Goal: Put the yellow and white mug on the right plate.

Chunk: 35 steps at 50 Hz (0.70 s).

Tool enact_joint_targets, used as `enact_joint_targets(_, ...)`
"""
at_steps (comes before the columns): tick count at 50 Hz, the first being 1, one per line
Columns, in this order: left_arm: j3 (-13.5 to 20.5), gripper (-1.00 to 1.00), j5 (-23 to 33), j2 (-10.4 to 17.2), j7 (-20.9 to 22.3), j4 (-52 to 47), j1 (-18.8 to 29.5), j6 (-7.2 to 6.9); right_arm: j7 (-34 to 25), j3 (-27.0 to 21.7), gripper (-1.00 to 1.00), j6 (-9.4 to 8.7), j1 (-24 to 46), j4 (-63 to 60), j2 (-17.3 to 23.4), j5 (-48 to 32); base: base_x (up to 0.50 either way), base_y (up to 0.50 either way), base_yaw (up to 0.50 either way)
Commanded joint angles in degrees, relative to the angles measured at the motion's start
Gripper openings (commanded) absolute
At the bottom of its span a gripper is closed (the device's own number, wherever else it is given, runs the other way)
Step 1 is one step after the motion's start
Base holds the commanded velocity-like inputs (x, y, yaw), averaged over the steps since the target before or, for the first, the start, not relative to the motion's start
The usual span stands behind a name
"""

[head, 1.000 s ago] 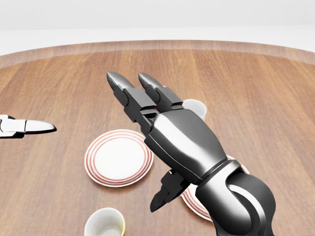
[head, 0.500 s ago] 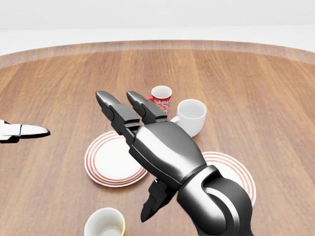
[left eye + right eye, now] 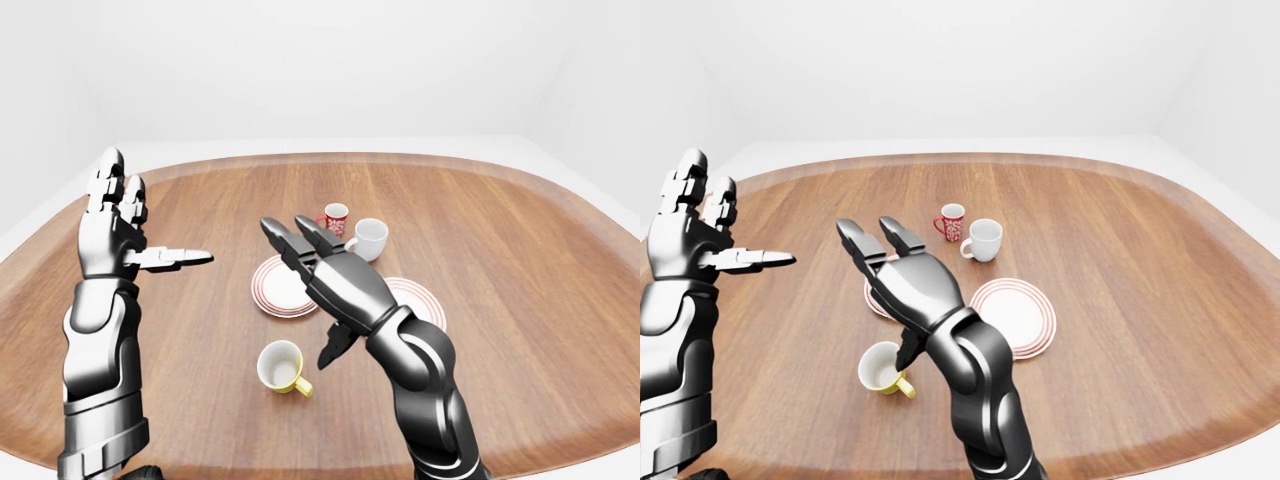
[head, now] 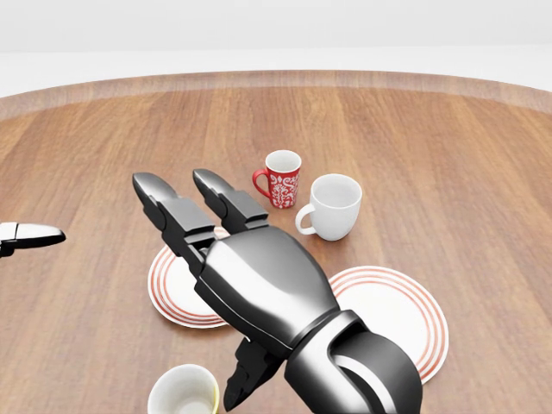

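Observation:
The yellow and white mug (image 3: 281, 366) stands upright on the wooden table, its yellow handle pointing lower right, below the left plate (image 3: 280, 290). The right plate (image 4: 392, 310), white with red rings, lies bare to the right. My right hand (image 3: 303, 288) is open with fingers stretched out, hovering over the left plate, above and just right of the mug. It holds nothing. My left hand (image 3: 150, 215) is open and raised at the left, far from the mug.
A red patterned mug (image 4: 282, 178) and a plain white mug (image 4: 334, 205) stand side by side above the two plates. The round wooden table (image 3: 520, 260) has a raised rim all around.
My right hand has moved left and down in the head view, uncovering the red mug, the white mug and the right plate. The left hand's thumb slid further left.

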<state>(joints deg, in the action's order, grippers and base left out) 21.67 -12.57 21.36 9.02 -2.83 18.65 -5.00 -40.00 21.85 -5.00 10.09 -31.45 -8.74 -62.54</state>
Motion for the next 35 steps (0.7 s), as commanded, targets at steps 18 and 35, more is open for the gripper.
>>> enact_joint_targets(18,1.89,1.0,-2.92,3.94,-1.06,4.38,1.8,0.0,4.0,1.8,1.0,0.0,-2.8,9.72,1.27,-1.54,0.0,0.0,0.0)
enact_joint_targets(35,1.69,1.0,-2.79,3.51,-1.02,4.5,1.56,0.0,7.86,3.89,1.0,1.64,-4.61,13.97,0.78,-4.67,0.0,0.0,0.0)
